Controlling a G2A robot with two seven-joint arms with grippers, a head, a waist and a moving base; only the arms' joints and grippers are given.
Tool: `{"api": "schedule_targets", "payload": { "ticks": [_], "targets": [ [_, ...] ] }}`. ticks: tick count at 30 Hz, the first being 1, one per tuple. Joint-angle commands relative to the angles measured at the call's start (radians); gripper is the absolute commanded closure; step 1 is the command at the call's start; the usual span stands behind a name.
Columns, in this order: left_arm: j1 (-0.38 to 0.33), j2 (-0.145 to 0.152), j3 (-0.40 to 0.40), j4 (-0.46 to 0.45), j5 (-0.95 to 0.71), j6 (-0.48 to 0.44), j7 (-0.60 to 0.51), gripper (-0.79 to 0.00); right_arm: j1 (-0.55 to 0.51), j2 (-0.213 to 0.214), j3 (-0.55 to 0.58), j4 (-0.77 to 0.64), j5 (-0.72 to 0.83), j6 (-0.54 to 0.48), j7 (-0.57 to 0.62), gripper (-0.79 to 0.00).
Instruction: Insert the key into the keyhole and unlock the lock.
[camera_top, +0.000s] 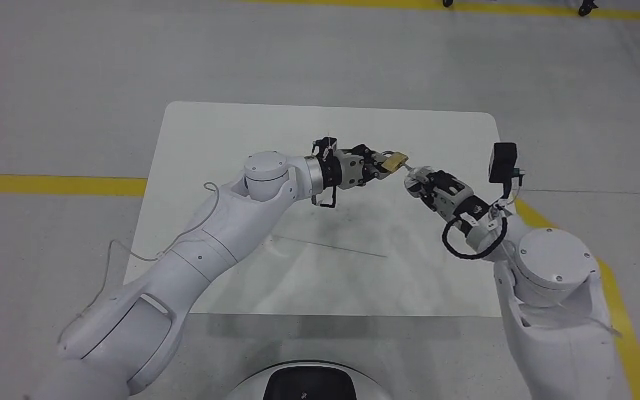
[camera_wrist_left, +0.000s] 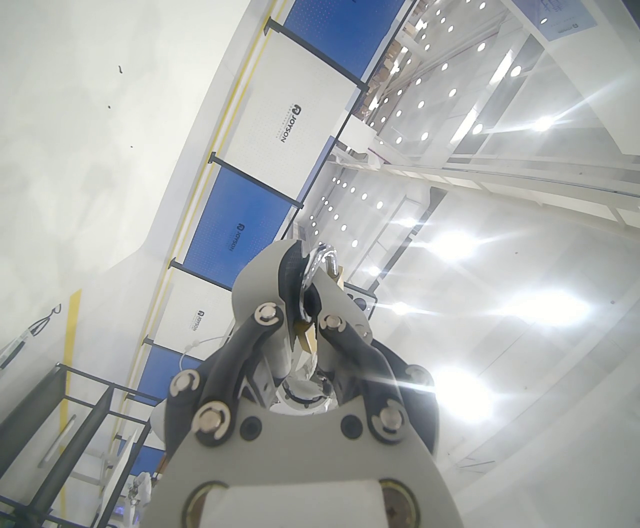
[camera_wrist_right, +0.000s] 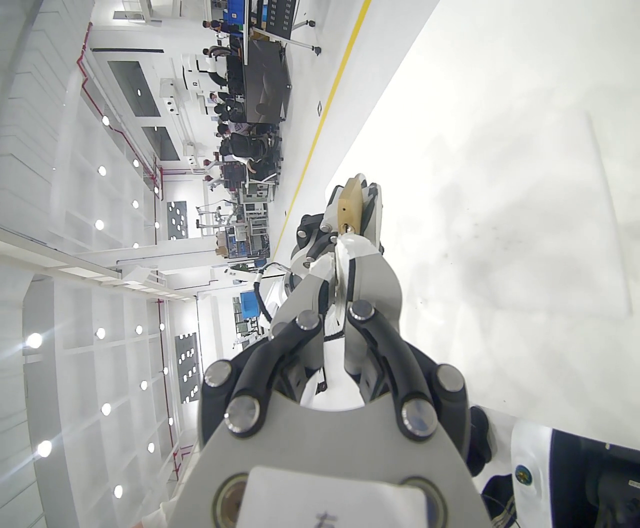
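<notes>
Brass padlock (camera_top: 397, 159) is held off the white table (camera_top: 230, 150) in the left gripper (camera_top: 383, 163), whose fingers are clamped on it. Long axis roughly level, running from the left gripper toward the right gripper (camera_top: 413, 184); keyhole end faces the right arm. Key (camera_wrist_right: 346, 231) pinched in the closed right gripper, in line with the lock body, tip at the keyhole. Depth of entry cannot be judged.

Right wrist view: narrow keyhole face of the padlock seen end-on, with a left-gripper finger on either side of it. Left wrist view: chrome shackle between the fingers, with slivers of brass beside it. Top view: the two grippers meet nose to nose above the far right part of the table.

Left arm stretched forward and across, elbow bent, wrist about level. Right arm folded, forearm angled inward toward the padlock
</notes>
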Motion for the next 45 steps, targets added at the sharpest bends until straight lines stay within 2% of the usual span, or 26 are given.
{"api": "schedule_targets", "payload": {
  "ticks": [1,45],
  "targets": [
    [0.0,0.0,0.0,0.0,0.0,0.0,0.0,0.0,0.003,0.002,-0.005,0.002,-0.001,0.004,0.011,0.0],
    [0.0,0.0,0.0,0.0,0.0,0.0,0.0,0.0,0.047,0.015,-0.081,-0.017,-0.072,0.032,-0.047,0.0]
  ]
}}
